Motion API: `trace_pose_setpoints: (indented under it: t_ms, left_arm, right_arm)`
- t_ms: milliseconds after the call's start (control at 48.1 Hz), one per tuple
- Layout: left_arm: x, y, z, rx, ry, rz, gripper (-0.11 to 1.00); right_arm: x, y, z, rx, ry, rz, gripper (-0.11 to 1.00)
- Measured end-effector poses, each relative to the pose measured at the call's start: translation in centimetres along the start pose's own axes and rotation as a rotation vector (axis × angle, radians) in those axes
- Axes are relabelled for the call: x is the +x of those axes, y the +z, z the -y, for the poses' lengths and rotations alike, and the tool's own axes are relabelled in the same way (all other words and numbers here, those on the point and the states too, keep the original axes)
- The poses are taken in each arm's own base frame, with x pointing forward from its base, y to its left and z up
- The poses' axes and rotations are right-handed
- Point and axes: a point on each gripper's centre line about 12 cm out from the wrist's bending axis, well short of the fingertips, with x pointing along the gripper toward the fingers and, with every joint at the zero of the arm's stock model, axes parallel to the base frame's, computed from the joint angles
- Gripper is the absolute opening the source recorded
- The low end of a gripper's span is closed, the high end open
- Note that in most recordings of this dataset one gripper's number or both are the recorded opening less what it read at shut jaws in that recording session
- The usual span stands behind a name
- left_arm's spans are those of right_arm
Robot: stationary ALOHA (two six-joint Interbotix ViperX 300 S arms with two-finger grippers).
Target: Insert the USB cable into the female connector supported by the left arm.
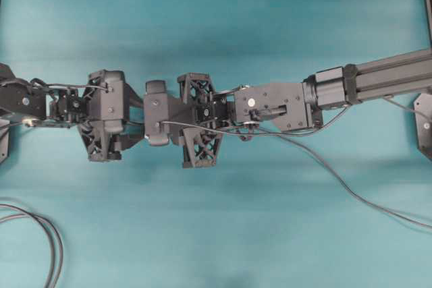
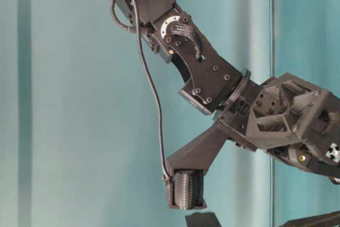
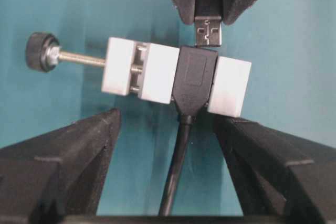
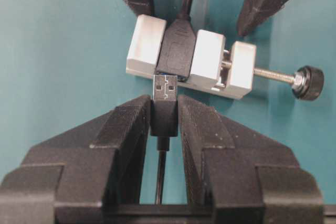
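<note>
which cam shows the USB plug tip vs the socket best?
Right wrist view: the USB cable plug sits centred between the right gripper fingers, metal tip at the female connector. Left wrist view shows the same from the opposite side. In the overhead and table-level views, the arms hide the plug.

Connector [image 4: 190,56]: upper middle of the right wrist view, knob [image 4: 310,83] at its right.
Plug [image 4: 165,103]: just below the connector, tip at its mouth.
Right gripper [image 4: 164,121]: fingers on either side of the plug.
Looped cable [image 1: 40,234]: lower left of the overhead view.
</note>
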Motion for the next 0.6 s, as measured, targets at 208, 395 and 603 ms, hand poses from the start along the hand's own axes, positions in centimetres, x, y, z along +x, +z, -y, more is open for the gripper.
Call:
trace_pose_setpoints:
  t_ms: [208, 395, 603]
  left_arm:
    - [0.07, 0.38, -0.01, 0.001, -0.002, -0.015, 0.85]
    - [0.05, 0.44, -0.02, 0.0, -0.002, -0.015, 0.85]
    - [-0.18, 0.56, 0.08, 0.004, -0.005, -0.021, 0.85]
  right_arm:
    - [-0.05, 0.03, 0.01, 0.011, 0.0, 0.0, 0.21]
    - [0.0, 0.01, -0.07, 0.01, 0.001, 0.0, 0.21]
    - [-0.02, 0.08, -0.45, 0.004, 0.006, 0.0, 0.21]
